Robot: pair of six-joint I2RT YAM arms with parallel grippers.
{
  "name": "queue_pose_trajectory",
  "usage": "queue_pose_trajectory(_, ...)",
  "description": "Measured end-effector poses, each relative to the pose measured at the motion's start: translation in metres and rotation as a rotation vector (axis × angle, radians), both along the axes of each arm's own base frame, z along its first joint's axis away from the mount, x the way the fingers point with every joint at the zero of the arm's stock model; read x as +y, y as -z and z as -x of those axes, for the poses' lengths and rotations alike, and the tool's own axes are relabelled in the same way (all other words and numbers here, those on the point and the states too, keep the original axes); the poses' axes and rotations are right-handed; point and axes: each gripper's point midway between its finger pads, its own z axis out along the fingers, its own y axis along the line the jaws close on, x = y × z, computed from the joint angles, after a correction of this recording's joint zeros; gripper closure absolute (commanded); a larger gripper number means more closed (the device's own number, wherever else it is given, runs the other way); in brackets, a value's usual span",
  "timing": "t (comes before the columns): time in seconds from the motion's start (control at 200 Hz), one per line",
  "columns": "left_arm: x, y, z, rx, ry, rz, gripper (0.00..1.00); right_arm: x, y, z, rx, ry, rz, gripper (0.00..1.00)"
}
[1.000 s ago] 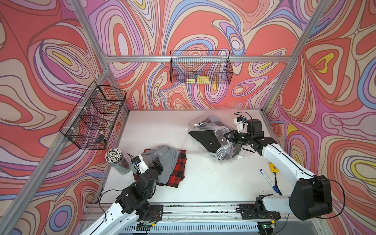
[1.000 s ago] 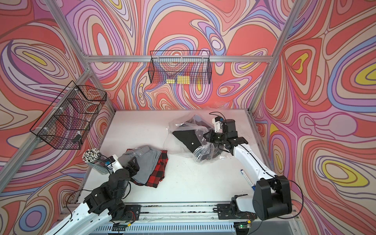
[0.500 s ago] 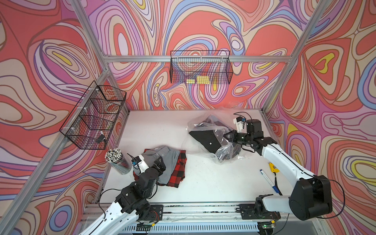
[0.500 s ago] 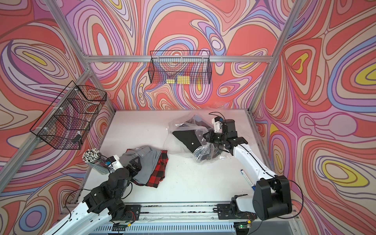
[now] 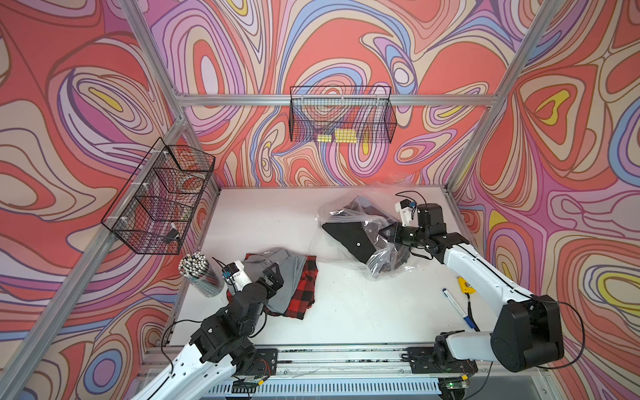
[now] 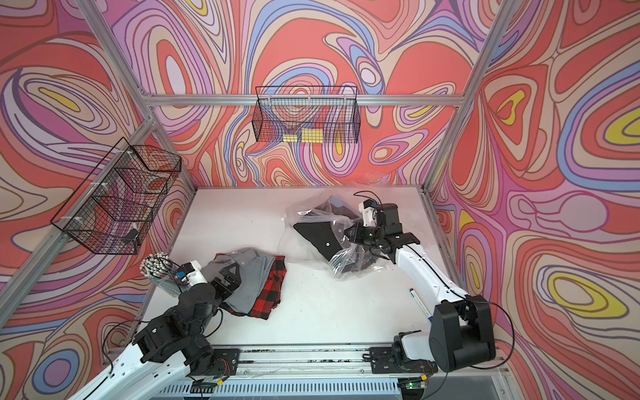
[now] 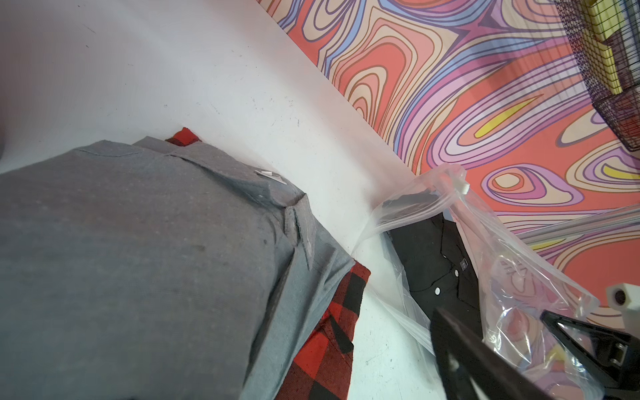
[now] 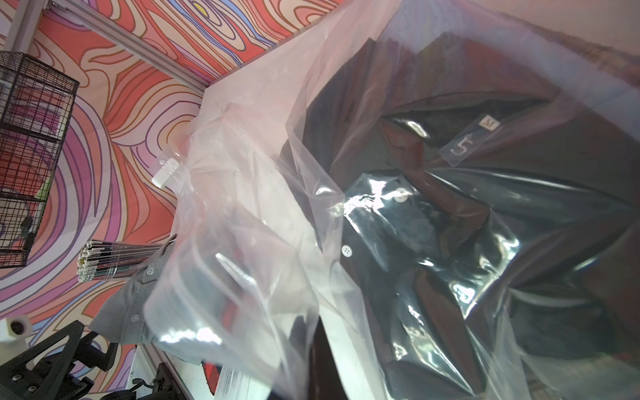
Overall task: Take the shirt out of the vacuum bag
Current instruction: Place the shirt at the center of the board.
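One black shirt [image 5: 349,235] lies inside the vacuum bag [image 5: 330,214], which sits crumpled toward the far right of the tabletop [image 5: 263,221]. Soft and light, the shirt will likely bunch and drag rather than slide out in one piece. The film looks slick and crinkly. A pinch on the cloth near the collar or button placket, taken through the bag's mouth, seems the surest hold while the plastic is restrained.

The right gripper [image 5: 389,235] is closed on a fold of the bag's plastic. The left gripper [image 5: 273,273], jaws spread wide and empty, hovers over a grey shirt [image 5: 294,277] stacked on a red plaid shirt [image 5: 306,294], well apart from the bag.

Both top views give this whole layout but little detail through the film. Only the right wrist view shows a size tag [image 8: 489,124] at the collar. Both wrist views pick out a white slider clip [image 7: 462,187] on the bag's edge, too small to make out from above.
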Motion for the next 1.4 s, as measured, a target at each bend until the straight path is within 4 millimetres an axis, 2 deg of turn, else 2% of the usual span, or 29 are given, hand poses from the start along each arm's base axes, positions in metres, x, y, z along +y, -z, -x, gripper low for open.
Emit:
queue_pose_trajectory(0.19,0.001,-0.027,0.003,-0.018,-0.004,0.048,0.01,0.003,0.003,0.0,0.012,-0.01,-0.003,1.0)
queue_pose_trajectory(0.29,0.003,-0.03,0.005,-0.006,-0.016,0.067,0.01,0.004,0.008,0.0,0.024,-0.013,-0.003,1.0)
queue_pose_trajectory(0.451,0.008,-0.013,0.011,0.124,-0.055,0.023,0.01,0.006,0.009,0.001,0.029,-0.021,-0.004,1.0)
queue_pose_trajectory(0.651,0.016,-0.007,0.019,0.301,-0.138,-0.043,0.01,0.011,0.01,0.001,0.033,-0.033,-0.003,1.0)
queue_pose_trajectory(0.876,0.021,0.01,0.035,0.398,-0.164,-0.018,0.01,0.013,0.013,0.001,0.041,-0.04,-0.001,1.0)
queue_pose_trajectory(1.077,0.02,0.016,0.039,0.425,-0.165,-0.013,0.01,0.014,0.014,0.002,0.04,-0.045,0.002,1.0)
queue_pose_trajectory(1.142,0.02,0.025,0.041,0.436,-0.169,-0.004,0.01,0.015,0.014,0.003,0.041,-0.046,0.002,1.0)
queue_pose_trajectory(1.282,0.023,0.063,0.048,0.461,-0.167,0.0,0.01,0.017,0.014,0.004,0.039,-0.055,0.005,1.0)
queue_pose_trajectory(1.402,0.021,0.074,0.046,0.415,-0.147,0.029,0.01,0.017,0.014,0.004,0.037,-0.058,0.009,1.0)
